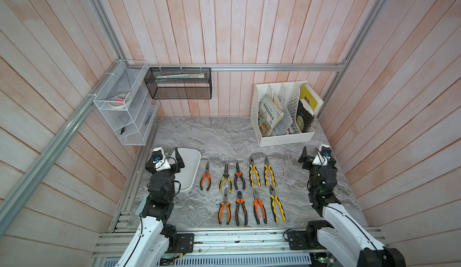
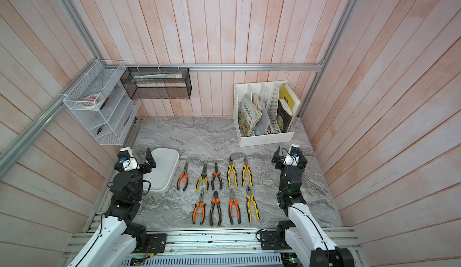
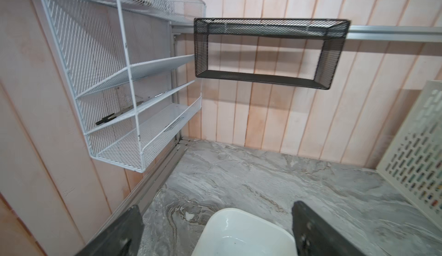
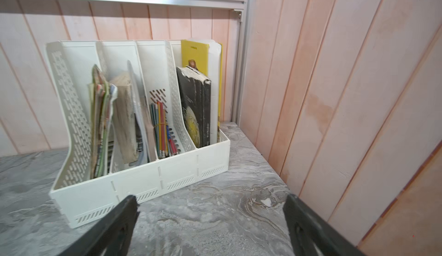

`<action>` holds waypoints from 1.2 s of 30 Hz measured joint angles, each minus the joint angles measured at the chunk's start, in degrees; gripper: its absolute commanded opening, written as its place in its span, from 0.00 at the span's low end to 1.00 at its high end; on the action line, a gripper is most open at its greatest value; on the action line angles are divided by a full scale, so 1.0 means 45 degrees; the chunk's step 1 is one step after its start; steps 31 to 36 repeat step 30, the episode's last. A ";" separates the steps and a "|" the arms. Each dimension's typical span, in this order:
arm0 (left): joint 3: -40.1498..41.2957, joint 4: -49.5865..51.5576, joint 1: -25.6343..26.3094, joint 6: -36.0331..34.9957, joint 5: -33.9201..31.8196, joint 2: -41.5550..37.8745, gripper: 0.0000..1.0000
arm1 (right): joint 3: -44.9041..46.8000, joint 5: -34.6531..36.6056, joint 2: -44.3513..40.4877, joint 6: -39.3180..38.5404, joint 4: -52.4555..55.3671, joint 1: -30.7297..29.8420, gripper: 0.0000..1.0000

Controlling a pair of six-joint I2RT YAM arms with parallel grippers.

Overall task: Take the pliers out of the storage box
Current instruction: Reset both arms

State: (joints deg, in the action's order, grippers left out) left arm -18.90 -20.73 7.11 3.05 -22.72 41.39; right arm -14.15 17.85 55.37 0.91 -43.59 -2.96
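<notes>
A: Top views first. Where are the pliers?
B: All nine pliers (image 1: pixel 238 173) lie on the counter (image 1: pixel 224 138), lower middle of the frame in both top views. Two rows, five above four, noses toward the top of the frame.
A: And the storage box?
B: The storage box (image 1: pixel 190 171) sits just left of the rows, open side up. Every plier is outside it.
A: Tools?
B: The left tool (image 1: pixel 166 159) hangs over the box, jaws spread wide, gripping nothing. The right tool (image 1: pixel 318 157) is at the right of the frame, well apart from the pliers and near the file holder (image 1: pixel 287 138). It is spread wide too, with nothing in it.
A: Left wrist view?
B: The fingers (image 3: pixel 124 231) are far apart. The box's rounded end (image 3: pixel 239 233) shows between and below them. Beyond, a white mesh rack (image 3: pixel 107 75) and a black mesh shelf (image 3: pixel 263 78) hang on the wall.
A: Right wrist view?
B: Its fingers (image 4: pixel 114 231) are wide apart over the counter. The file holder (image 4: pixel 143 183) with books is straight ahead.
</notes>
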 measured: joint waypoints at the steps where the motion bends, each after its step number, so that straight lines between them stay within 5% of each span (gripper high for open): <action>1: 0.0029 -0.0267 -0.0243 0.0199 0.0039 0.0641 1.00 | 0.0102 -0.0126 0.0733 0.0000 -0.0515 0.0097 0.98; 10: 0.1166 -0.3876 -0.1069 0.0675 0.1234 0.5047 1.00 | 0.1851 -0.1535 0.7529 -0.0325 -0.6985 0.0141 0.98; 22: 0.1836 -1.0457 -0.2157 0.0782 0.2778 1.0467 1.00 | 0.0971 -0.0641 0.7553 0.0457 -0.7888 0.0525 0.98; 36: 0.1331 -1.0856 -0.1753 0.0321 0.3075 1.0593 1.00 | 0.0777 -0.0554 0.7567 0.0457 -0.7737 0.0525 0.98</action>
